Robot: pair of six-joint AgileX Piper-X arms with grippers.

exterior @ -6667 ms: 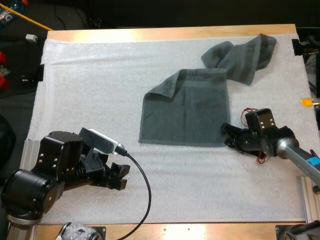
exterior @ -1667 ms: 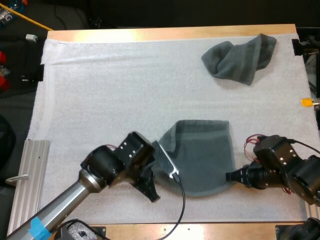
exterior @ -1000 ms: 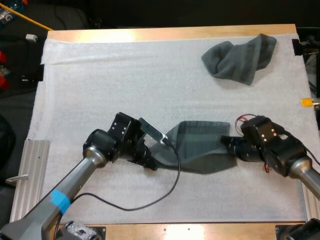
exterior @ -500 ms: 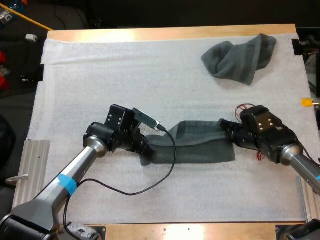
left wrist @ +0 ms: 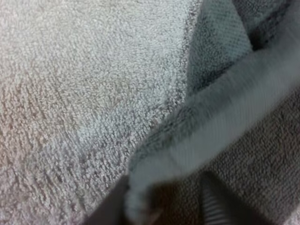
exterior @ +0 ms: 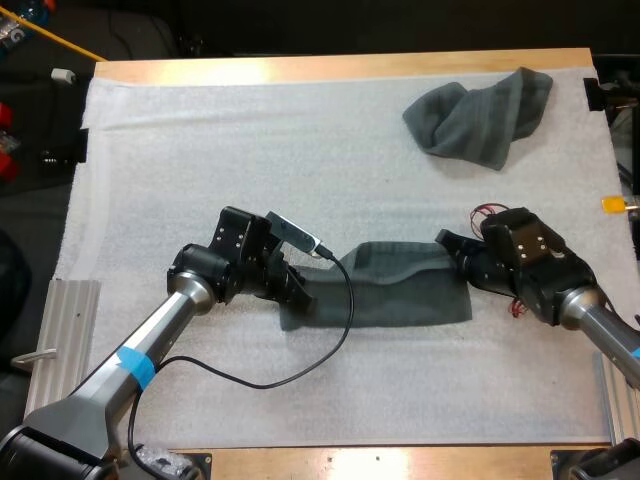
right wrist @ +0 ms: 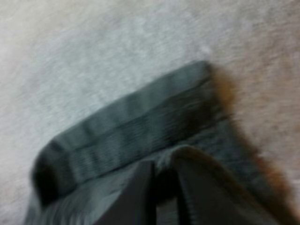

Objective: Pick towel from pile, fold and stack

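**White mat (exterior: 200, 160) on wooden desk (exterior: 340, 66): towel fold under way**

Found held towel (exterior: 400, 295) lying on the near-centre of the mat as a long doubled strip, running left to right between both claws. Found crumpled towel (exterior: 480, 115) at the far right of the mat, well apart from both arms.

Found left claw (exterior: 290, 292) closed on the strip's left end. Confirmed in left wrist view: hemmed edge pinched between the fingers (left wrist: 220, 208). Found right claw (exterior: 450, 252) closed on the strip's far right corner. Confirmed in right wrist view: folded edge caught at the fingertips (right wrist: 206, 187).

Noted upper layer rucked near the left end, not lying flush on the lower one.

Judged as to handling:
- Soft, light and limp terry with no stiffness of its own, so likely to sag and bunch between two grips.
- Not fragile and not slippery. Likely to drag on the mat's nap if pulled flat across it.
- Best taken at the hemmed corners, with both layers inside the pinch. Otherwise the lower layer may slide out and open the fold.

Judged as to progress: first fold still being made, end-to-end fold not yet made, no stack begun.
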